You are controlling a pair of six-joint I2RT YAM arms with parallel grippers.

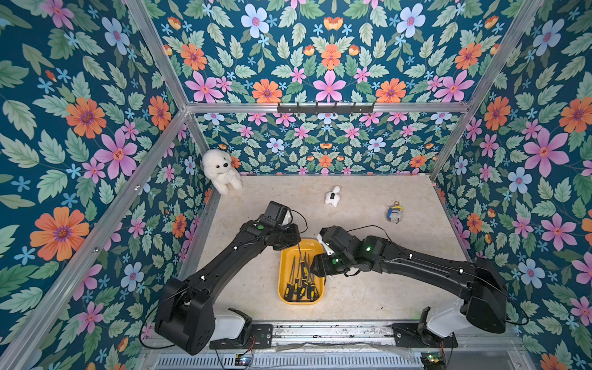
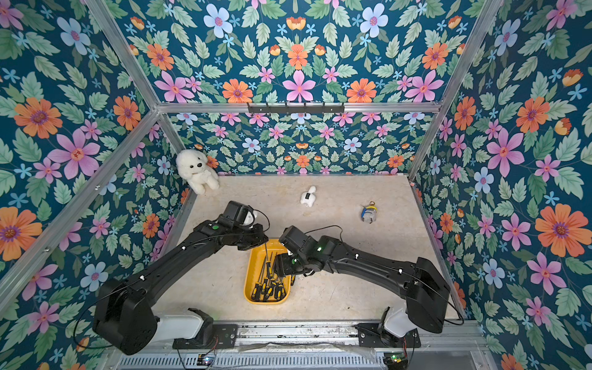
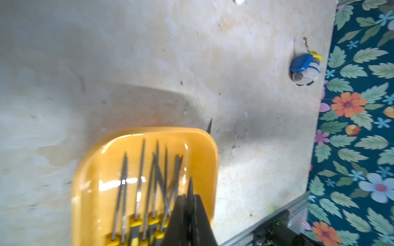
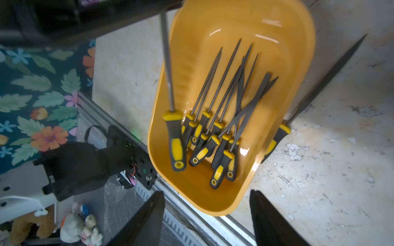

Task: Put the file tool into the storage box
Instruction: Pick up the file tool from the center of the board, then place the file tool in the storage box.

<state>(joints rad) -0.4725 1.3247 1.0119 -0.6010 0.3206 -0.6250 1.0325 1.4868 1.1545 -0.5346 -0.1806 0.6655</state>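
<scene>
Teal floral wallpaper walls (image 1: 330, 48), aluminium frame bars (image 1: 224, 107), black hook rail (image 1: 325, 109), pale beige marbled tabletop (image 1: 368, 288)

**Storage box** (image 4: 213, 32): yellow plastic, smooth and glossy, with bright highlights on its walls.
**Each file** (image 4: 177, 147): blade of dull grey metal with faint glints. The handle is black and yellow moulded plastic or rubber, matt to satin.
**Table** (image 3: 128, 53): pale, mottled, stone-like surface, matt, scuffed and flecked with dark marks.
**Frame rails** (image 1: 224, 107): bare silvery metal with a brushed look.
**Walls** (image 1: 320, 48): flat printed floral sheet, matt.
**Plush dog** (image 1: 221, 169): white fluffy cloth.
**2 arms** (image 1: 224, 259): black hard casing, smooth, with a slight sheen.
</scene>
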